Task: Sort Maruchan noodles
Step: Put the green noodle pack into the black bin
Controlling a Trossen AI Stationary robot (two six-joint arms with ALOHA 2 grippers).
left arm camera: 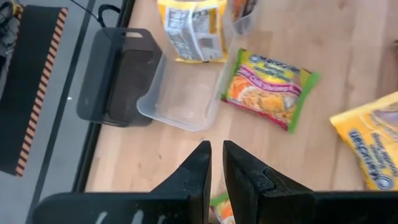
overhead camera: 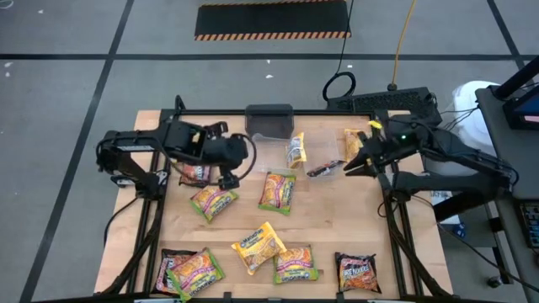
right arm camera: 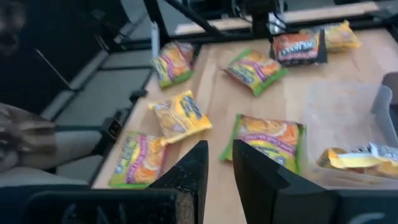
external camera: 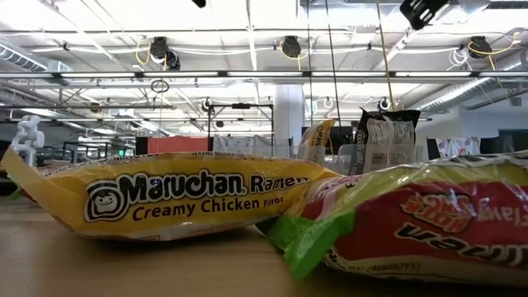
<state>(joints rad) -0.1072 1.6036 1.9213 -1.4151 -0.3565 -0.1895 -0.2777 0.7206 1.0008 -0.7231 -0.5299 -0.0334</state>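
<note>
My left gripper (left arm camera: 216,163) and right gripper (right arm camera: 219,163), fingers slightly parted and holding nothing, hover above the wooden bench (overhead camera: 328,215) strewn with crinkly plastic Maruchan noodle packets (overhead camera: 277,190).

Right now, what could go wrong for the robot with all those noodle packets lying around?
Two risks, I think. Near the table's front edge, a yellow packet overlaps a green-edged packet, so a grab there might lift or drag both. Also, the clear tub sits right against the dark grey box, and a yellow packet leans at its edge, so a clumsy drop could miss or nudge the tub.
</note>
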